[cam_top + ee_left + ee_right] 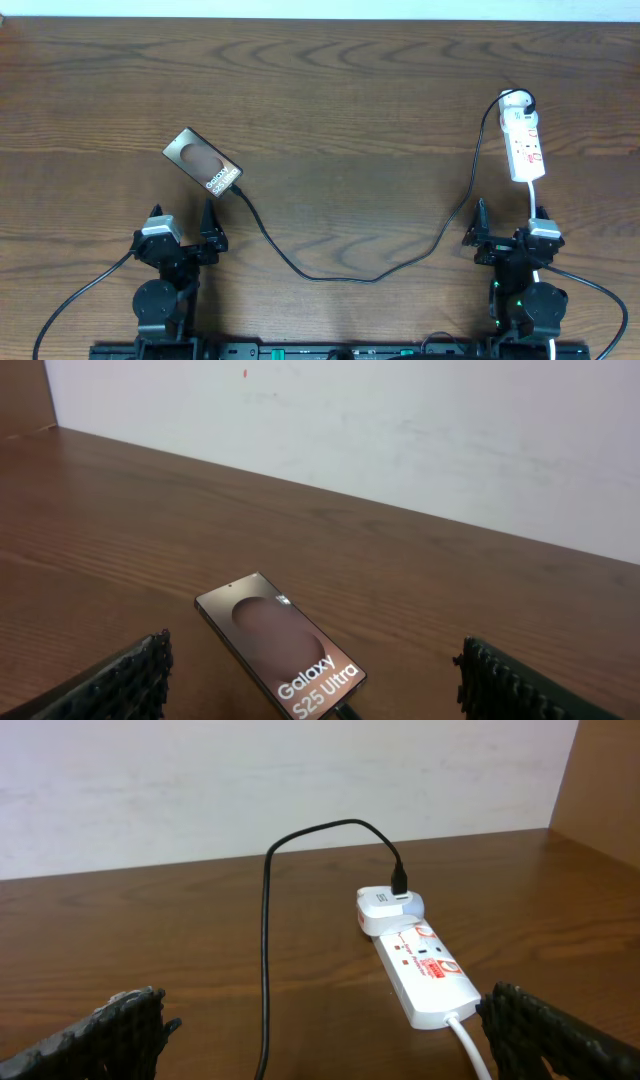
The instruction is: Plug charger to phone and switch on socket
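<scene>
The bronze-grey phone [202, 163] lies flat at the left of the table, its "Galaxy" end toward me. The charger [330, 279], a thin black cable, runs from that end of the phone across the table to a white adapter [515, 100] on the far end of the socket [524, 145]. In the left wrist view the cable's tip [345, 712] sits against the near edge of the phone [275, 645]. My left gripper [183, 225] is open just short of the phone. My right gripper [510, 225] is open just short of the socket [425, 970], touching nothing.
The socket's white cord [470, 1045] runs back past my right gripper's right finger. The black cable [266, 950] arches up into the adapter [385, 910]. A white wall stands behind the wooden table [350, 90].
</scene>
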`<act>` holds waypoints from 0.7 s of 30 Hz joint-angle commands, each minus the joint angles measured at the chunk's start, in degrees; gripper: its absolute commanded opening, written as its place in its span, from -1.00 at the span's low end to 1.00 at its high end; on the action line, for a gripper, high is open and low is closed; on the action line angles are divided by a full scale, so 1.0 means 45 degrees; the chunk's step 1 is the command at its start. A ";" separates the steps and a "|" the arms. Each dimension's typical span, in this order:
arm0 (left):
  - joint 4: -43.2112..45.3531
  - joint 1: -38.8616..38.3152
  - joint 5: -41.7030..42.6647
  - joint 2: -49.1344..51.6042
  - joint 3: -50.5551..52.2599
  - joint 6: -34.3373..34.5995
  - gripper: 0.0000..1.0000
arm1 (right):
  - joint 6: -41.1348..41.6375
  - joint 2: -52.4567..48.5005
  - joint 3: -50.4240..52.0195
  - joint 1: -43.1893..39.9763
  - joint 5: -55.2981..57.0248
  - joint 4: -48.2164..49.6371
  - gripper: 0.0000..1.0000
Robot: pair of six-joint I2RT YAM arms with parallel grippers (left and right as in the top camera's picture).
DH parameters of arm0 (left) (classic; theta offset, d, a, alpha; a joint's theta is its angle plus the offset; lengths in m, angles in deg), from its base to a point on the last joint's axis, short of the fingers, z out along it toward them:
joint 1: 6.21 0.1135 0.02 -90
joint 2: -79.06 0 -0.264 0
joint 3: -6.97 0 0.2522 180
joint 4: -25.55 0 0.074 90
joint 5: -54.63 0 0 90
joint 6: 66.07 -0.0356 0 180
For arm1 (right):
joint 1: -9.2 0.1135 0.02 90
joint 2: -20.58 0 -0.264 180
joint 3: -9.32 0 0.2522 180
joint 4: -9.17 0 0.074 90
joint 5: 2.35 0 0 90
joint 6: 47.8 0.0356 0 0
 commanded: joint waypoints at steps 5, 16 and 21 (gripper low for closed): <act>-0.0549 0.0068 -0.0126 -0.0083 0.0189 -0.0078 0.79 | 0.0204 0.0097 0.0015 -0.0063 -0.0151 -0.0049 0.99; -0.0549 0.0068 -0.0126 -0.0083 0.0189 -0.0078 0.78 | 0.0204 0.0097 0.0015 -0.0063 -0.0151 -0.0049 0.98; -0.0549 0.0068 -0.0126 -0.0083 0.0189 -0.0078 0.78 | 0.0204 0.0097 0.0015 -0.0063 -0.0151 -0.0053 0.98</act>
